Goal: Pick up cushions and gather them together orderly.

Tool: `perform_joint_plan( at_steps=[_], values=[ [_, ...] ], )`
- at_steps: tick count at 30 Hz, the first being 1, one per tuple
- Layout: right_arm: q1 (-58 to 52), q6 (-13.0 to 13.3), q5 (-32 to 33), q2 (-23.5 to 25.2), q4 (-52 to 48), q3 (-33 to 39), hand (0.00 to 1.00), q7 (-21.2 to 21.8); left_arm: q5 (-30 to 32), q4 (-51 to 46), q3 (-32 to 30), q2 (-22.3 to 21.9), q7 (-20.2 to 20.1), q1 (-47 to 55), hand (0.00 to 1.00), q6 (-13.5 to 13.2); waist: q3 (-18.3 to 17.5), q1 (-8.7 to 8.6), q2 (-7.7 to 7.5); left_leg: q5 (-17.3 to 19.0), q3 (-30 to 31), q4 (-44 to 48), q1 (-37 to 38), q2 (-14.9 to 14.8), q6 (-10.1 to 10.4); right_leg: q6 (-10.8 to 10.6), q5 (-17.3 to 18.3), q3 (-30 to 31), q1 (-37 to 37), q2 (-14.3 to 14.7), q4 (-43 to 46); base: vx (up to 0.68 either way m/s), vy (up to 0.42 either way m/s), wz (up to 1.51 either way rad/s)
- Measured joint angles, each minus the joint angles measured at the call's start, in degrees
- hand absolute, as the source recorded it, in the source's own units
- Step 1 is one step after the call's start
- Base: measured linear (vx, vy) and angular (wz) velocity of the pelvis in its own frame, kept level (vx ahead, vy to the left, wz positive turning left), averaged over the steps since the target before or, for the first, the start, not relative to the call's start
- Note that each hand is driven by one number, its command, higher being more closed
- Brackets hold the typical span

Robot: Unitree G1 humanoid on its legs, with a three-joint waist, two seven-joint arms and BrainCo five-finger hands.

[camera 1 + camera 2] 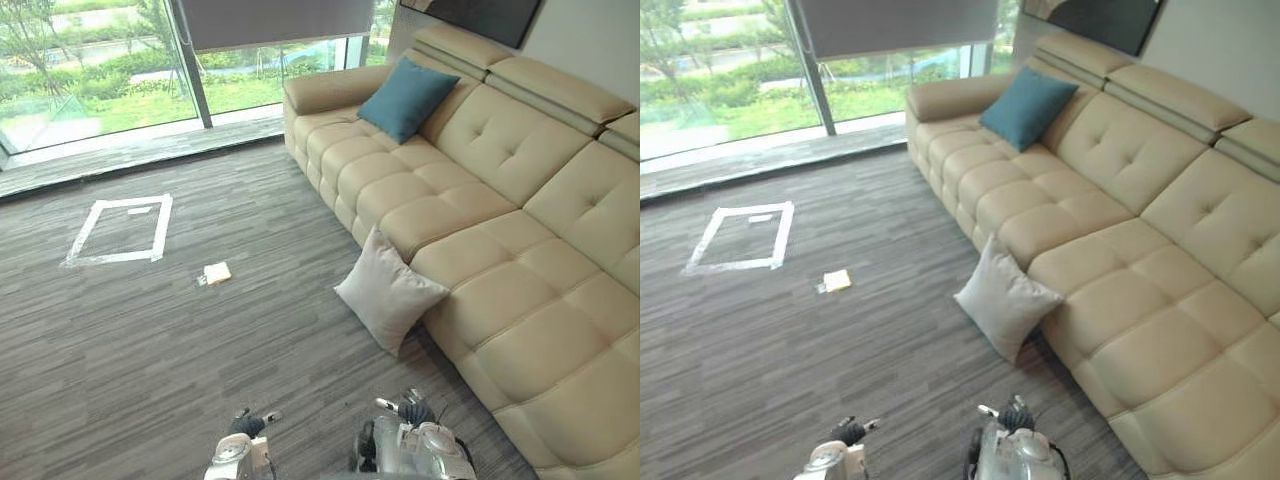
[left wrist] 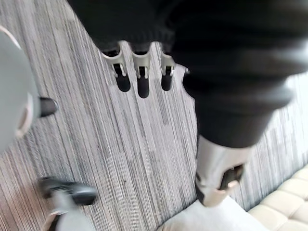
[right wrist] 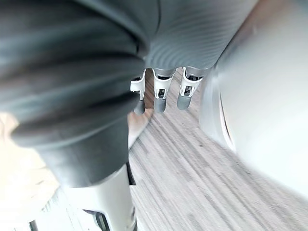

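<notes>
Plainly, the left hand [image 2: 216, 173] hung with its fingers [image 2: 140, 79] straight and slack above the carpet [image 2: 120, 159], holding nothing. The right hand [image 3: 111, 197] was the same, fingers [image 3: 160, 94] relaxed and empty.

Just ahead, a pale grey cushion [image 1: 388, 293] stood on the floor on one corner, leaning against the front of the cream sofa [image 1: 520, 300]. A teal cushion [image 1: 407, 97] sat well apart, propped against the backrest at the far end by the armrest.

Both looked light, soft and plump, likely to sag and fold if pinched by one corner. Taking the grey one by its two side edges, one hand each, seemed the steadiest hold. Nothing about them looked fragile or slippery.
</notes>
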State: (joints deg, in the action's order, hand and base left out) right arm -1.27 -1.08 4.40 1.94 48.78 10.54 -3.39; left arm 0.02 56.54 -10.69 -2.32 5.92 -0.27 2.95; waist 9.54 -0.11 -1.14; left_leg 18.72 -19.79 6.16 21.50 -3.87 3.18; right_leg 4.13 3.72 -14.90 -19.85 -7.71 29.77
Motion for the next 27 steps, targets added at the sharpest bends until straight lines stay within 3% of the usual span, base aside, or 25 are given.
perform_joint_plan(
  at_steps=[2,3,4,6,7,8,9,11,13,15,17,18,19,20,22,24,27],
  values=[
    [0.37,-0.2,0.02,-1.27,-0.07,0.55,0.0,-0.06,0.3,0.1,0.32,-1.13,-0.29,-0.11,0.0,-0.01,-0.68,0.04,2.34,-1.05,0.38,3.16,-0.74,-1.75,1.03,0.53,4.03,-0.79,-0.06,0.62,2.16,0.45,-0.134,-0.06],
    [0.5,-0.2,0.02,-1.39,0.0,0.73,0.0,-0.09,0.51,0.09,0.51,-1.31,-0.52,-0.17,0.0,-0.01,-0.64,-0.06,2.6,-1.55,0.78,5.21,-1.38,-2.21,1.32,0.69,5.27,-0.8,0.09,0.78,2.87,0.48,-0.217,0.04],
    [0.7,-0.22,0.03,-1.43,-0.13,1.04,0.0,-0.1,1.01,0.07,0.34,-1.29,-0.73,-0.32,0.0,0.01,-0.32,-0.65,3.26,-2.86,2.97,13.68,-4.19,-4.37,3.2,0.86,7.25,-1.24,1.98,1.79,2.76,0.46,-0.238,-0.01],
    [0.36,-0.63,0.06,-1.35,0.19,0.91,0.0,-0.09,0.98,-0.35,-0.56,-1.03,-0.95,0.01,0.0,0.11,0.08,-0.45,3.74,-9.34,8.41,35.87,-12.47,-8.54,8.73,1.17,9.06,-0.53,7.76,4.42,-0.37,0.46,-0.205,-0.17],
    [0.25,-0.65,0.07,-1.36,0.28,0.82,0.0,-0.12,0.95,-0.59,-0.74,-0.99,-1.11,0.11,0.0,0.1,0.28,-0.27,3.67,-9.17,8.27,40.16,-14.23,-9.62,8.75,1.34,9.21,-0.11,9.05,5.31,-1.47,0.41,-0.097,-0.62],
    [0.64,-0.62,0.09,-1.0,1.37,-0.01,0.0,-0.25,0.9,-2.1,-1.82,-1.03,-1.03,1.03,0.0,-0.03,0.37,0.03,3.94,-7.53,7.05,48.31,-19.06,-11.62,6.54,1.79,9.5,1.67,13.57,7.27,-5.14,0.38,-0.038,-0.79],
    [1.04,-0.63,0.14,-0.67,2.04,0.0,0.0,-0.34,0.89,-2.87,-1.91,-1.17,-1.0,1.39,0.0,-0.11,0.41,0.18,3.57,-6.17,5.28,47.85,-21.3,-11.78,4.54,1.56,9.15,2.97,16.03,7.64,-7.16,0.44,-0.034,-0.87],
    [0.98,-0.74,0.14,-0.49,2.54,0.03,0.0,-0.62,0.81,-3.53,-1.98,-1.11,-1.05,1.49,0.0,-0.18,0.25,0.37,3.36,-4.05,2.36,41.52,-24.47,-11.41,2.42,1.05,9.04,5.99,19.12,7.77,-10.28,0.33,0.046,-0.83],
    [1.03,-0.93,0.12,-0.17,2.63,0.02,0.0,-0.84,0.59,-4.12,-3.22,-1.2,-1.05,1.53,0.0,-0.34,0.22,0.87,3.29,-3.53,2.88,33.94,-27.44,-10.48,1.96,0.23,9.3,10.02,21.22,7.8,-11.77,0.4,0.16,-1.08],
    [1.0,-1.22,0.1,0.3,3.05,-0.08,0.0,-1.14,0.31,-4.05,-4.14,-1.27,-0.86,1.49,0.0,-0.78,0.24,1.67,3.16,-3.85,8.66,23.83,-30.12,-7.6,2.34,-1.38,10.27,15.77,22.87,7.33,-12.21,0.39,0.246,-1.24],
    [0.95,-1.2,0.06,0.1,4.03,-0.38,0.0,-1.28,0.19,-3.77,-3.98,-1.34,-0.81,1.46,0.0,-1.17,0.02,2.3,3.4,-6.23,14.34,14.58,-29.93,-5.42,1.47,-3.72,12.4,19.77,23.14,6.82,-11.24,0.34,0.358,-1.18],
    [0.79,-1.22,0.05,-0.01,4.04,-1.0,0.0,-1.31,0.04,-3.46,-4.04,-1.6,-0.76,1.42,0.0,-1.25,-0.32,2.48,3.54,-10.28,15.9,13.61,-29.22,-4.61,2.81,-5.16,14.06,22.1,23.07,6.58,-9.64,0.34,0.397,-1.09],
    [0.52,-1.21,0.05,0.11,4.09,-1.4,0.0,-1.3,-0.05,-3.39,-4.14,-1.2,-0.72,1.43,0.0,-1.21,-0.95,2.6,3.04,-10.13,15.02,14.52,-28.96,-3.84,2.48,-5.79,14.5,23.04,22.99,5.79,-9.17,0.34,0.391,-0.92],
    [-0.27,-1.1,0.05,0.59,3.86,-1.84,0.0,-1.22,-0.06,-2.76,-4.14,-0.51,-0.43,1.43,0.0,-1.08,-2.32,2.45,1.32,-8.13,12.16,15.41,-28.62,-2.82,1.52,-6.17,14.29,24.22,22.75,4.05,-8.68,0.39,0.446,-0.92],
    [-0.97,-1.21,0.02,1.5,3.86,-2.17,0.0,-1.14,-0.04,-2.47,-4.12,-0.01,-0.31,0.96,0.0,-1.03,-2.69,3.56,0.05,-6.27,6.9,16.01,-26.37,-2.21,0.29,-6.86,13.92,26.54,20.34,2.49,-3.48,0.32,0.366,-1.08],
    [-0.74,-1.2,0.02,1.5,3.66,-3.07,0.0,-0.98,0.01,-1.74,-3.49,0.5,-0.34,0.81,0.0,-0.94,-2.39,3.06,-0.03,-4.69,2.43,14.68,-22.44,-1.76,-1.62,-11.29,10.09,25.74,13.27,1.56,9.68,0.2,0.261,-1.01],
    [-0.28,-1.02,0.02,1.51,2.84,-3.02,0.0,-1.0,-0.02,-0.84,-2.8,0.8,-0.21,0.74,0.0,-0.91,-2.05,2.91,0.3,-4.65,-1.86,10.39,-16.79,-1.69,-1.71,-10.8,10.0,18.24,7.55,-0.37,18.56,0.18,0.18,-0.81]
  ],
)
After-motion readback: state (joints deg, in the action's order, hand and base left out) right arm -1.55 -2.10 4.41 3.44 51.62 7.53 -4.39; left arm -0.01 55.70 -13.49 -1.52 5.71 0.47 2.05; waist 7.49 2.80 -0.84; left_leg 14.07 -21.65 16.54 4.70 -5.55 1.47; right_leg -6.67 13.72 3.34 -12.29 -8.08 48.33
